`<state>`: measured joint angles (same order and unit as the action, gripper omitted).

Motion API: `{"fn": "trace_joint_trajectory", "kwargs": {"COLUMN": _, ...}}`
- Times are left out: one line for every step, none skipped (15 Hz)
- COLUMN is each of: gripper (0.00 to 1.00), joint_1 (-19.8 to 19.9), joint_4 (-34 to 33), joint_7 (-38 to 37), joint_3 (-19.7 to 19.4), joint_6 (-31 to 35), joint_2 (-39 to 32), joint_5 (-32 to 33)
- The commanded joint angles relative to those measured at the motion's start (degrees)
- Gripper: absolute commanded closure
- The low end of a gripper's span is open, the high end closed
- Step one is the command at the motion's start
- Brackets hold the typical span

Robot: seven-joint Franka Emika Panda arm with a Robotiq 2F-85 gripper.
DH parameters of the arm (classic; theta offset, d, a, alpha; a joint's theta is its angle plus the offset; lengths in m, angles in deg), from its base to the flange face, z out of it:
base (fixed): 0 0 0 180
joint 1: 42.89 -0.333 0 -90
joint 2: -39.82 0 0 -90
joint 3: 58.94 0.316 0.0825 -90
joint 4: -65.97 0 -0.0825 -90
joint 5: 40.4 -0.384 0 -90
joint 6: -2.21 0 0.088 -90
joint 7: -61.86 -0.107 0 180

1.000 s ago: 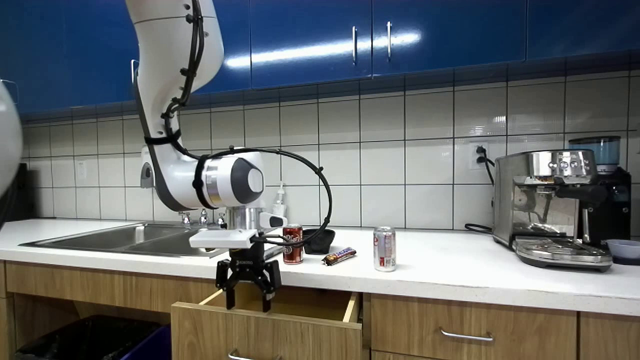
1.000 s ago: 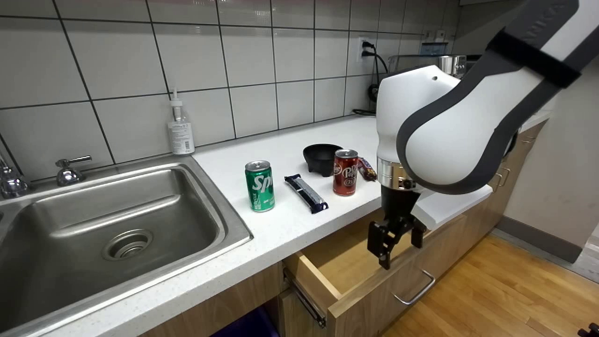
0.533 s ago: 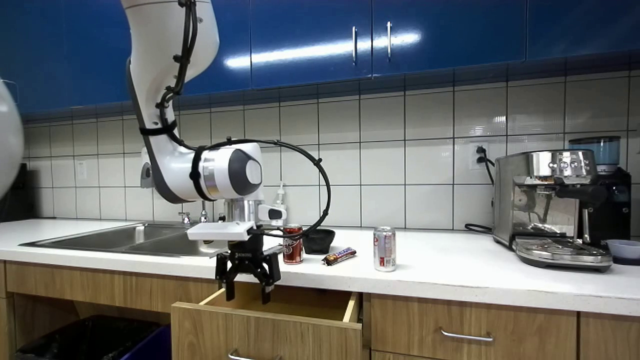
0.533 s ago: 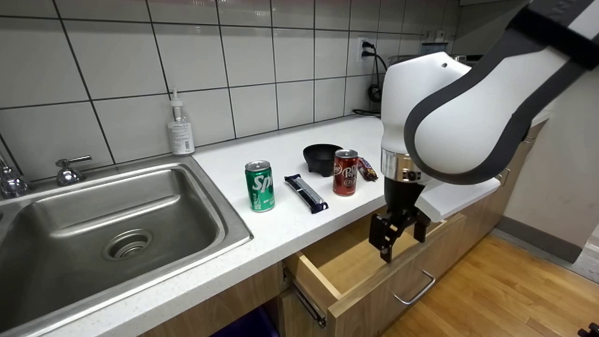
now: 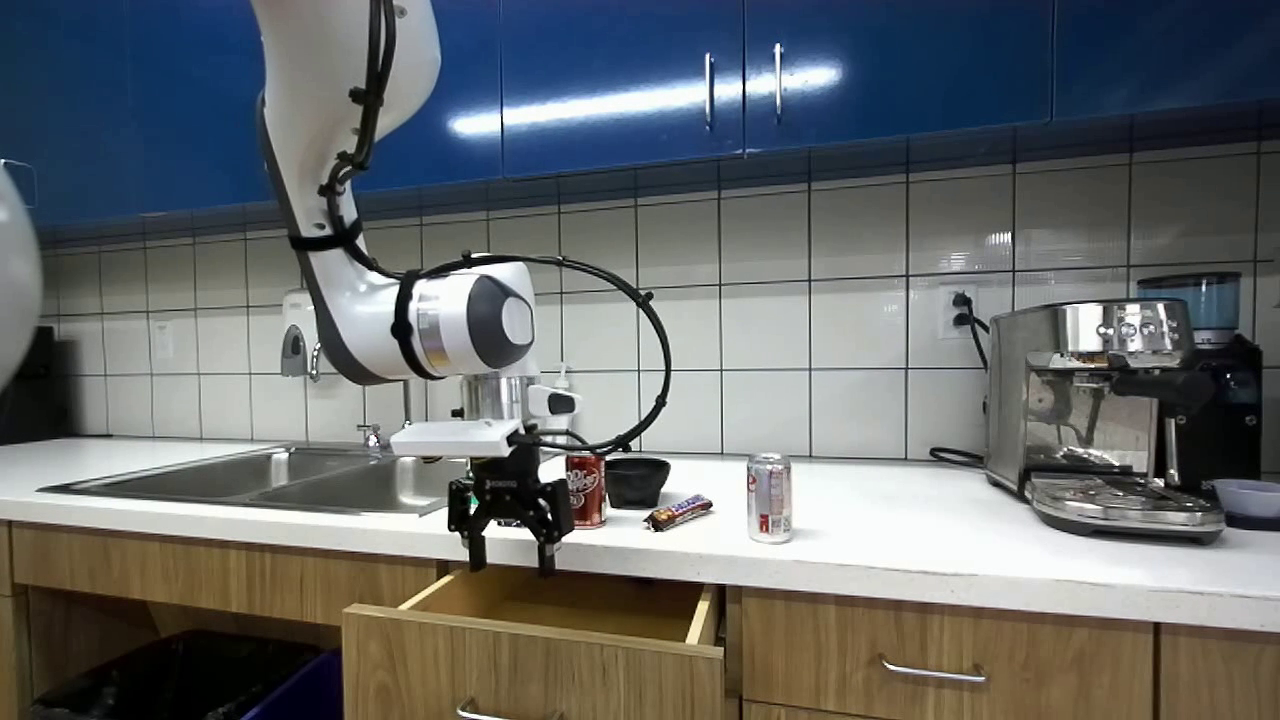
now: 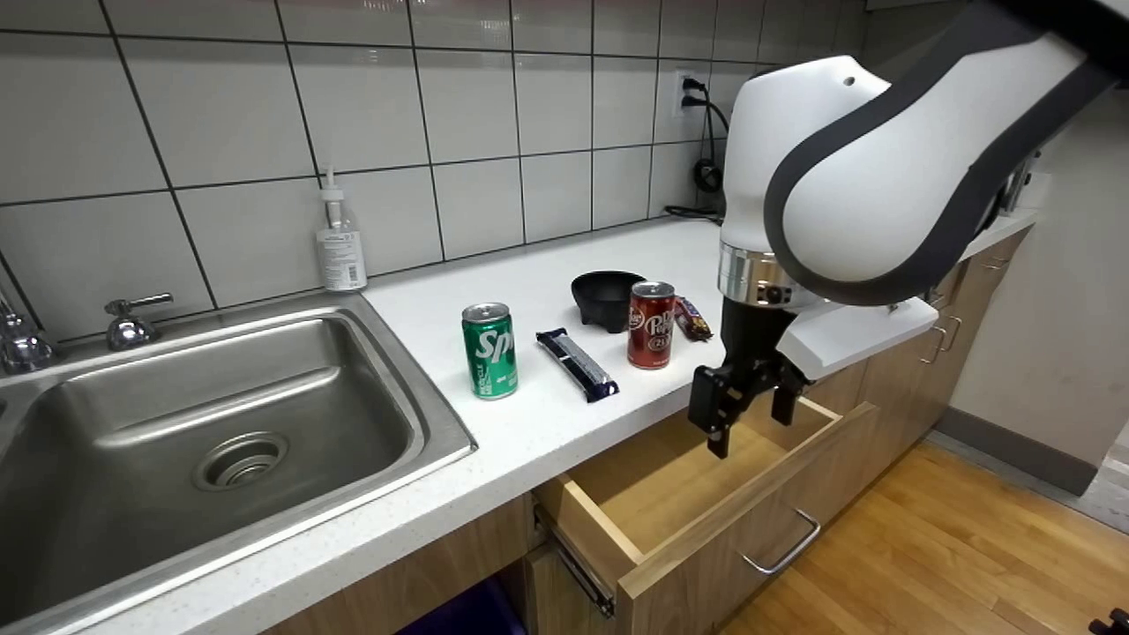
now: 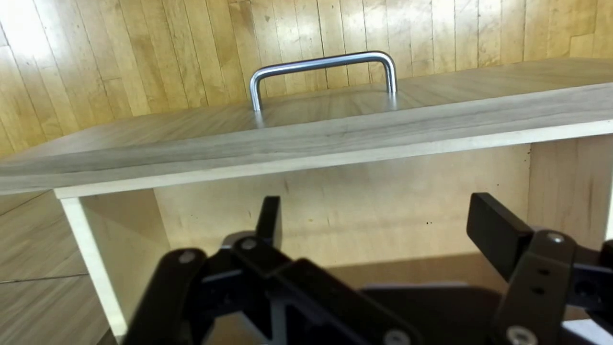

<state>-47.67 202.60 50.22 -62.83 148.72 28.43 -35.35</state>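
Note:
My gripper (image 5: pixel 512 565) is open and holds nothing. It points down above the pulled-out wooden drawer (image 5: pixel 530 632), also seen in an exterior view (image 6: pixel 758 494). In the wrist view the drawer front (image 7: pixel 306 143) and its metal handle (image 7: pixel 325 63) lie beyond the spread fingers (image 7: pixel 376 211); the visible drawer floor is bare. On the counter behind stand a red Dr Pepper can (image 6: pixel 651 326), a green Sprite can (image 6: pixel 490 353), a black bowl (image 6: pixel 601 300) and a silver can (image 5: pixel 769 498). A dark-wrapped bar (image 6: pixel 578 366) and a colourful candy bar (image 5: pixel 679 512) lie there.
A steel sink (image 6: pixel 388 459) is set in the white counter, with a soap bottle (image 6: pixel 341 247) behind it. A coffee machine (image 5: pixel 1090 400) stands further along. Blue cabinets (image 5: pixel 620 90) hang above. A lined bin (image 5: pixel 190 680) sits below the counter.
The gripper has risen from near the drawer's front edge to a higher place over the drawer. It stays open. The drawer and the things on the counter have not moved.

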Motion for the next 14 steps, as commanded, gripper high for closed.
{"fn": "trace_joint_trajectory", "kwargs": {"gripper": 0.00, "joint_1": 1.4, "joint_4": -2.5, "joint_7": 1.4, "joint_3": 0.6, "joint_6": -0.6, "joint_2": -2.6, "joint_5": 0.5}}
{"fn": "trace_joint_trajectory", "kwargs": {"gripper": 0.00, "joint_1": 1.4, "joint_4": -3.0, "joint_7": 1.6, "joint_3": 0.6, "joint_6": -0.5, "joint_2": -3.4, "joint_5": 0.5}}
{"fn": "trace_joint_trajectory", "kwargs": {"gripper": 0.00, "joint_1": 1.5, "joint_4": -3.3, "joint_7": 1.8, "joint_3": 0.5, "joint_6": -0.4, "joint_2": -4.1, "joint_5": 0.6}}
{"fn": "trace_joint_trajectory", "kwargs": {"gripper": 0.00, "joint_1": 1.6, "joint_4": -3.8, "joint_7": 2.2, "joint_3": 0.5, "joint_6": -0.4, "joint_2": -5.0, "joint_5": 0.5}}
{"fn": "trace_joint_trajectory", "kwargs": {"gripper": 0.00, "joint_1": 1.6, "joint_4": -4.2, "joint_7": 2.5, "joint_3": 0.5, "joint_6": -0.4, "joint_2": -5.8, "joint_5": 0.6}}
{"fn": "trace_joint_trajectory", "kwargs": {"gripper": 0.00, "joint_1": 1.6, "joint_4": -4.4, "joint_7": 2.7, "joint_3": 0.5, "joint_6": -0.4, "joint_2": -6.5, "joint_5": 0.6}}
{"fn": "trace_joint_trajectory", "kwargs": {"gripper": 0.00, "joint_1": 1.5, "joint_4": -4.6, "joint_7": 2.9, "joint_3": 0.5, "joint_6": -0.5, "joint_2": -7.0, "joint_5": 0.6}}
{"fn": "trace_joint_trajectory", "kwargs": {"gripper": 0.00, "joint_1": 1.4, "joint_4": -4.6, "joint_7": 3.1, "joint_3": 0.4, "joint_6": -0.4, "joint_2": -7.6, "joint_5": 0.7}}
{"fn": "trace_joint_trajectory", "kwargs": {"gripper": 0.00, "joint_1": 1.4, "joint_4": -4.6, "joint_7": 3.3, "joint_3": 0.4, "joint_6": -0.4, "joint_2": -8.0, "joint_5": 0.8}}
{"fn": "trace_joint_trajectory", "kwargs": {"gripper": 0.00, "joint_1": 1.3, "joint_4": -4.5, "joint_7": 3.4, "joint_3": 0.5, "joint_6": -0.4, "joint_2": -8.5, "joint_5": 0.7}}
{"fn": "trace_joint_trajectory", "kwargs": {"gripper": 0.00, "joint_1": 1.4, "joint_4": -4.3, "joint_7": 3.8, "joint_3": 0.7, "joint_6": -0.3, "joint_2": -8.8, "joint_5": 0.3}}
{"fn": "trace_joint_trajectory", "kwargs": {"gripper": 0.00, "joint_1": 1.3, "joint_4": -4.0, "joint_7": 3.8, "joint_3": 0.7, "joint_6": -0.3, "joint_2": -9.1, "joint_5": 0.4}}
{"fn": "trace_joint_trajectory", "kwargs": {"gripper": 0.00, "joint_1": 1.3, "joint_4": -3.7, "joint_7": 4.0, "joint_3": 0.8, "joint_6": -0.2, "joint_2": -9.1, "joint_5": 0.3}}
{"fn": "trace_joint_trajectory", "kwargs": {"gripper": 0.00, "joint_1": 1.4, "joint_4": -3.3, "joint_7": 4.3, "joint_3": 0.8, "joint_6": 0.0, "joint_2": -8.7, "joint_5": 0.2}}
